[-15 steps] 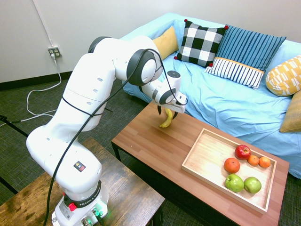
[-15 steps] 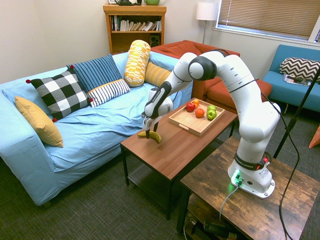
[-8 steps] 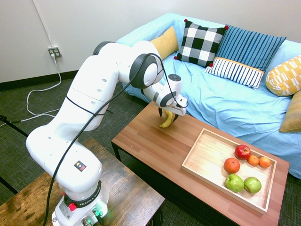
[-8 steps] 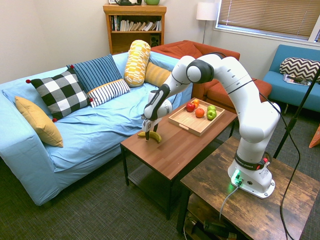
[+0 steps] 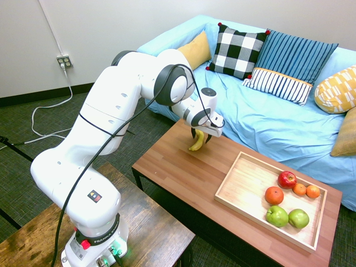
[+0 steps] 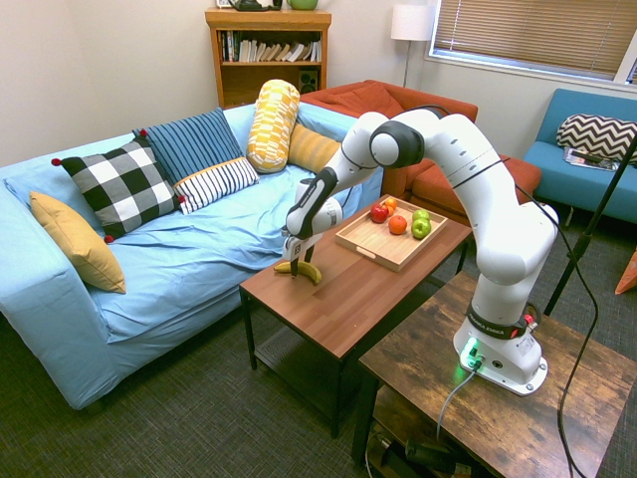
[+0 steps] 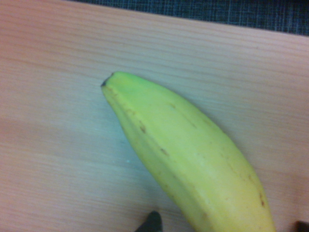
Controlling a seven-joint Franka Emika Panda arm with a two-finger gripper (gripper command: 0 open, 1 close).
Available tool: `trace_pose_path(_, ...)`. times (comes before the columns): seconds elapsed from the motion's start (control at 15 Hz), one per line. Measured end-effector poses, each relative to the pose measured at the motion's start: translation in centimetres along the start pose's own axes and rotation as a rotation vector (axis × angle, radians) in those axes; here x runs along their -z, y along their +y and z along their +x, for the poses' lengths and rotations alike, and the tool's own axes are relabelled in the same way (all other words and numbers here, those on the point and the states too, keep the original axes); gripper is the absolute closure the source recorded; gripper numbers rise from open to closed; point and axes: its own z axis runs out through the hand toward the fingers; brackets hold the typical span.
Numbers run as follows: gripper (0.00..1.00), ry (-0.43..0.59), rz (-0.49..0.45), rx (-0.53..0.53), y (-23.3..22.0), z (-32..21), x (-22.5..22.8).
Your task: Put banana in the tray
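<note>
Gripper (image 5: 200, 137) points straight down over the banana (image 5: 196, 142), dark fingers straddling it, one each side; whether they actually press the fruit can't be told from these views. Banana is small, curved, smooth yellow-green skin with faint brown flecks and a dark tip, lying flat on the table (image 5: 178, 167) near the sofa-side end, well apart from the tray (image 5: 245, 189). Wrist view shows the banana (image 7: 188, 159) close up, blurry, resting on fine straight wood grain. Table is reddish-brown laminate, rectangular, on a dark frame. Tray is pale wood, shallow, rectangular with low raised rims, sitting at the table's other end; inside it at one end are a red apple (image 5: 287, 179), two green apples (image 5: 287, 217), and three round orange fruits (image 5: 273, 195). Behind the table, a sofa (image 5: 267, 122) draped in wrinkled light-blue fabric, with a black-and-white checked pillow (image 5: 239, 50), blue striped pillow (image 5: 292, 55) and mustard pillow (image 5: 196, 51).
</note>
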Motion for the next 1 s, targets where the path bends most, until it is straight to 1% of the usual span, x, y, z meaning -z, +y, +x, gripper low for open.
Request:
trace_pose_path(0.67, 1.0, -0.02, -0.007, -0.016, -0.1, 1.0, 0.6)
trace_pose_path(0.8, 1.0, 0.013, 0.004, -0.039, 0.0, 2.3, 3.1)
trace_pose_path(0.93, 1.0, 0.059, 0.014, -0.076, 0.9, 3.8, 7.6)
trace_pose_path(1.0, 1.0, 0.082, 0.014, -0.107, 2.1, 4.3, 9.7)
